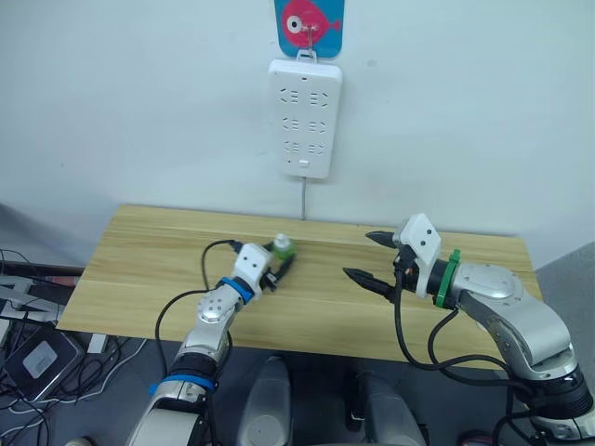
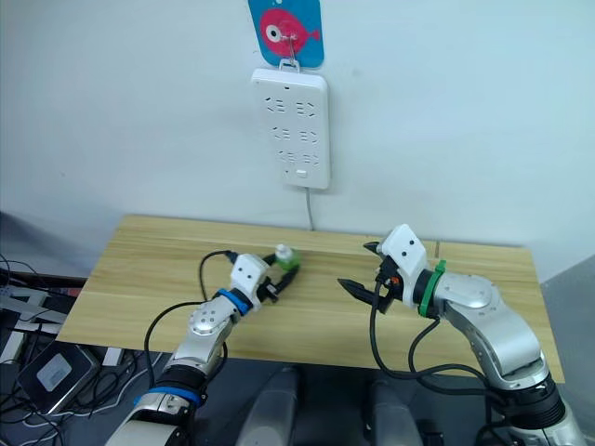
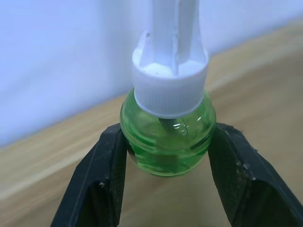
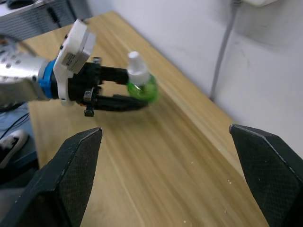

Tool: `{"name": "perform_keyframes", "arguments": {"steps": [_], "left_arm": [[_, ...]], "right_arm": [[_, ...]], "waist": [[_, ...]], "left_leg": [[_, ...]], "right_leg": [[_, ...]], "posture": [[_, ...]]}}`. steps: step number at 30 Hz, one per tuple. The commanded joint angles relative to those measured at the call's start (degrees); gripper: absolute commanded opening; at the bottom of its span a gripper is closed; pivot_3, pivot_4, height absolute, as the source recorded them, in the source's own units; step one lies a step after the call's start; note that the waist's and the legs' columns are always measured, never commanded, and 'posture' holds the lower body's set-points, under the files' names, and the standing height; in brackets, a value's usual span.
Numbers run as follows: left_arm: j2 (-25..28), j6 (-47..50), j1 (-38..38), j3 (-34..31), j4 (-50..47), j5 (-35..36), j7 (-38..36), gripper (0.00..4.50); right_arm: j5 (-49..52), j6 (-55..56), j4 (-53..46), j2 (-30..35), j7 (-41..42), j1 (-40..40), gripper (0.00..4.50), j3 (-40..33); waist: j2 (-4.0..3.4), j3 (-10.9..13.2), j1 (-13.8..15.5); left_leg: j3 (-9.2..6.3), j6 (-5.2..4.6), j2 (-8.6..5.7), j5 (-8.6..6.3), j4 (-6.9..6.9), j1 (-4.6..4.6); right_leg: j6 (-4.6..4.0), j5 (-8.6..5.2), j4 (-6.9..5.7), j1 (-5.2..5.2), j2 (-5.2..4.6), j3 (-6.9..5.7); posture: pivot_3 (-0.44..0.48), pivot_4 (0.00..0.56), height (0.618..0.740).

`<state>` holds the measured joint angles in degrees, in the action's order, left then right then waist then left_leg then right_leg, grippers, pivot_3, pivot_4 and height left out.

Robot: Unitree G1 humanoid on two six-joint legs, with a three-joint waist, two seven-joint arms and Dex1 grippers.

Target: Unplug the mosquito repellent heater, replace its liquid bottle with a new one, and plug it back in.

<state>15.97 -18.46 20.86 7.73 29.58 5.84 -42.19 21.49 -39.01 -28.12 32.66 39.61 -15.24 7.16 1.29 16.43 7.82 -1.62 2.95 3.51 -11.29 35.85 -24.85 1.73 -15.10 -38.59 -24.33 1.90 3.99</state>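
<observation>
The new one [image 1: 283, 247], a small green bottle with a white pointed cap [image 3: 170, 85], is held upright over the wooden table [image 1: 139, 260], left of the middle. My left gripper [image 1: 286, 259] is shut on it, its black fingers [image 3: 106, 175] pressed against both sides of the green body. My right gripper [image 1: 360, 255] hovers open to the right of the bottle, a hand's width away, with nothing between its fingers [image 4: 71, 165]. The mosquito repellent heater and its liquid bottle are out of view.
A long white power strip [image 1: 305, 116] hangs on the wall above the table's far edge, its cord [image 1: 304, 197] running down behind the table. A pink-red fish hook [image 1: 310, 23] holds it. Cables and boxes [image 1: 37, 353] lie on the floor at the left.
</observation>
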Motion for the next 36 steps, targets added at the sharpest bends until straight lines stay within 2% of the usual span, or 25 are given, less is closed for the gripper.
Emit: {"name": "perform_keyframes", "arguments": {"steps": [1, 4, 8, 12, 15, 23, 24, 36], "left_arm": [[2.2, 4.9, 1.9, 3.8, -7.8, 3.7, -11.7, 2.18], [3.8, 10.4, 5.6, 6.8, -10.0, 4.8, -20.0, 2.18], [4.0, 15.8, 7.3, 6.9, -10.9, 6.7, -24.1, 2.18], [3.9, 17.1, 8.2, 7.2, -11.2, 6.4, -26.1, 2.18], [3.3, 17.2, 9.0, 6.8, -10.6, 6.1, -26.2, 2.18], [3.3, 17.3, 10.0, 6.6, -10.0, 6.1, -27.2, 2.18], [3.5, 17.2, 9.9, 6.6, -10.0, 6.0, -27.3, 2.18], [3.1, 17.5, 9.3, 6.2, -11.2, 6.1, -26.8, 2.18]], "right_arm": [[-0.5, 3.1, 0.8, -1.4, 1.2, -1.0, 4.50, 2.4], [-2.0, 5.9, 2.2, -5.8, -1.5, -2.5, 4.50, 4.3], [-3.4, 7.1, 2.3, -8.4, -3.2, -2.0, 4.50, 4.8], [-3.7, 7.6, 2.7, -10.5, -5.4, -0.9, 4.50, 4.5], [-3.6, 7.2, 2.9, -11.7, -6.3, -0.6, 3.93, 4.1], [-2.1, 5.3, 2.2, -10.6, -5.0, 1.7, 1.20, 4.4], [-2.0, 5.1, 2.2, -10.5, -4.8, 1.8, 1.00, 4.5], [-3.0, 6.2, 3.1, -9.2, -4.3, 0.9, 1.01, 5.4]], "waist": [[0.00, 0.0, -0.1], [-0.01, 0.0, -0.4], [-0.01, 0.0, -0.6], [-0.01, 0.0, -1.0], [-0.01, 0.0, -1.0], [-0.01, 0.0, -1.9], [-0.01, 0.0, -1.9], [-0.01, 0.0, -2.3]], "left_leg": [[-0.02, -0.01, 0.02, 0.00, 0.00, 0.01], [-0.05, -0.01, 0.08, 0.00, 0.07, 0.02], [0.00, -0.02, 0.08, -0.01, 0.09, 0.00], [-0.03, -0.02, 0.07, -0.01, 0.08, -0.06], [-0.07, -0.02, 0.08, 0.00, 0.09, -0.06], [-0.06, -0.02, 0.07, 0.00, 0.14, -0.05], [-0.07, -0.02, 0.07, 0.00, 0.14, -0.05], [-0.09, -0.02, 0.07, 0.00, 0.17, -0.04]], "right_leg": [[0.00, 0.00, 0.00, 0.00, 0.04, 0.00], [-0.02, 0.00, -0.13, -0.04, 0.15, 0.01], [-0.03, 0.00, -0.08, -0.04, 0.16, 0.06], [-0.02, -0.01, -0.02, -0.06, 0.14, 0.02], [-0.03, -0.02, -0.05, -0.06, 0.15, -0.01], [-0.03, -0.01, -0.09, -0.05, 0.13, 0.02], [-0.03, -0.01, -0.11, -0.05, 0.13, 0.01], [-0.03, -0.02, -0.19, -0.05, 0.14, 0.01]], "posture": [[0.303, 0.261, 0.740], [0.285, 0.257, 0.740], [0.262, 0.255, 0.740], [0.244, 0.250, 0.740], [0.239, 0.249, 0.740], [0.239, 0.251, 0.740], [0.239, 0.251, 0.740], [0.257, 0.255, 0.740]]}}
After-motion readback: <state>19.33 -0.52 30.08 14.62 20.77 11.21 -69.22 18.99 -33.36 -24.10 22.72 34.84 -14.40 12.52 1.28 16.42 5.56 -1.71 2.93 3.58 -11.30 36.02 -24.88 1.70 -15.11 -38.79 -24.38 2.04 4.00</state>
